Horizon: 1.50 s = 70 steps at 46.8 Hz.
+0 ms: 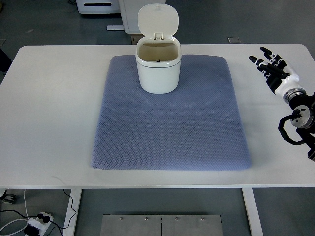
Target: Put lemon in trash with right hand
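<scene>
No lemon is seen; the right hand (pixel 270 66), fingers spread and empty, is held well right of the open-lidded trash bin (pixel 158 69).

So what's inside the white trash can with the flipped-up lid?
The small white plastic trash can stands open on the blue-grey quilted mat. Its beige inner walls and a dark spot at the back rim show; no lemon is visible. The front wall hides the bottom.

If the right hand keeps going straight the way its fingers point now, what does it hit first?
Probably nothing. The right hand, fingers spread and empty, points up and left toward the far table edge. That line passes right of the blue mat and the open trash bin, though height is hard to judge.
</scene>
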Each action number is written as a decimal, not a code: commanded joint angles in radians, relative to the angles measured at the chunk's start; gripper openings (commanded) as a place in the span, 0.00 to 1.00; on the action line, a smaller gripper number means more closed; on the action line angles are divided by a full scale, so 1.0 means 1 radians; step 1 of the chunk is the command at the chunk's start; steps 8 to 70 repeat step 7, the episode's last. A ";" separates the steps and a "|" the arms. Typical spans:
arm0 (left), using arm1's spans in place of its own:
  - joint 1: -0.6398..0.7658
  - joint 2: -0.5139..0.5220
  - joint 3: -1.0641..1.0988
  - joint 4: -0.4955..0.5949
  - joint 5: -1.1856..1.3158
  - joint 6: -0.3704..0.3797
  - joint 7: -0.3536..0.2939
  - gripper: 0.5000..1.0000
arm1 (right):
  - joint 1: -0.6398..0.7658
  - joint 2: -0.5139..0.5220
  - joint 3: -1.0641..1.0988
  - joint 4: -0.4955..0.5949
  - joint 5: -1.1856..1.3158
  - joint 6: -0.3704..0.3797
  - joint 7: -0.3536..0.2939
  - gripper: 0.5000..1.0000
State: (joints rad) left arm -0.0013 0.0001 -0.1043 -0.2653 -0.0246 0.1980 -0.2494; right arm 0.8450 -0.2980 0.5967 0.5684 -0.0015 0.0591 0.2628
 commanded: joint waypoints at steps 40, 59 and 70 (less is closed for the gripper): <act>0.000 0.000 0.000 0.000 0.000 0.000 -0.001 1.00 | -0.001 0.000 -0.003 0.001 0.000 0.002 -0.016 1.00; 0.000 0.000 0.000 0.000 0.000 0.000 -0.001 1.00 | -0.001 0.000 -0.003 0.001 0.000 0.002 -0.016 1.00; 0.000 0.000 0.000 0.000 0.000 0.000 -0.001 1.00 | -0.001 0.000 -0.003 0.001 0.000 0.002 -0.016 1.00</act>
